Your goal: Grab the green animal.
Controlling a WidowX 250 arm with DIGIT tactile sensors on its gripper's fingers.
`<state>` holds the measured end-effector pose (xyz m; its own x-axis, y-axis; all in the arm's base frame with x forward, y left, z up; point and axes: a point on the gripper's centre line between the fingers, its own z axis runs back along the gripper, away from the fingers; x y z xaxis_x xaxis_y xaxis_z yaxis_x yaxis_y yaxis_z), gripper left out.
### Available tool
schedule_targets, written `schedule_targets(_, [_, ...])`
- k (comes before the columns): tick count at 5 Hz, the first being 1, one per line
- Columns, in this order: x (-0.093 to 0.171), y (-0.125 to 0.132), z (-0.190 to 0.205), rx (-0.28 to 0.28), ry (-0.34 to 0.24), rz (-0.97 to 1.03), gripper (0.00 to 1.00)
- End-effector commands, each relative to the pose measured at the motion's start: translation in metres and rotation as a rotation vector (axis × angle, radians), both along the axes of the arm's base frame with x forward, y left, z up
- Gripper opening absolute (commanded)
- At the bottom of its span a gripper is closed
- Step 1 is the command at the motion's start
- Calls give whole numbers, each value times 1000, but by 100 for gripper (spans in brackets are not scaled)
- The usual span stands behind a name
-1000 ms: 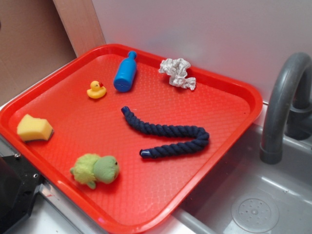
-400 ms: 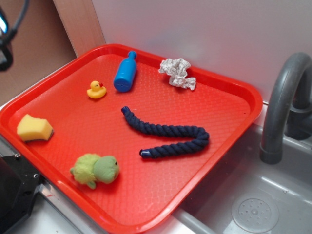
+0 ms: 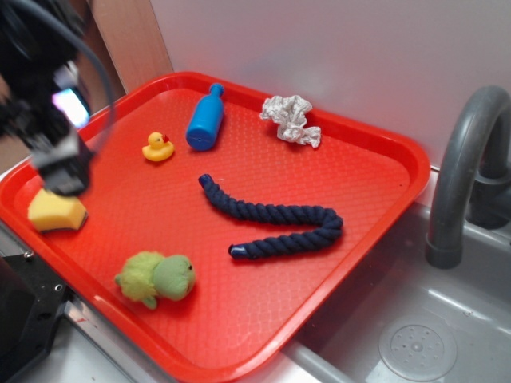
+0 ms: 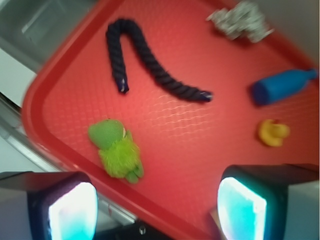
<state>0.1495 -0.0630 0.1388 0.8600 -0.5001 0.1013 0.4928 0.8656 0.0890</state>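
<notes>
Showing the gripper (image 3: 60, 171), blurred and cut off at the upper-left edge, above the yellow sponge (image 3: 56, 211); its fingers (image 4: 72, 212) stand wide apart, holding nothing. The green animal (image 3: 157, 278) lies near the front rim of the red tray (image 3: 383, 211), well apart from the gripper.

tray (image 3: 375, 171): red, pebbled
green animal (image 3: 157, 278): olive head, lime fuzzy body
rope (image 3: 275, 223): navy, twisted
bottle (image 3: 204, 118): blue
duck (image 3: 157, 148): yellow
sponge (image 3: 56, 210): yellow

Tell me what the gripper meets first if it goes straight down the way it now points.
Probably the yellow sponge: the gripper, jaws open, hangs just above it. Depth is unclear, so it may instead land on bare red tray beside it, short of the green animal.
</notes>
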Motion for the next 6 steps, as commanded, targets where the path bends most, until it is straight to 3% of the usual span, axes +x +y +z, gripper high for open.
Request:
schedule_targets(1, [5,-24,-62,41,86,-73,100])
schedule_targets(3, [-17,-37,-87,26,213,-151,100])
schedule_targets(4, [-15,-38,-108,0,190,-105,0])
schedule_targets(5, [-11,-44,-122,32,90,-53,0])
schedule_targets(6, [-6,-35,-107,64,31,19,0])
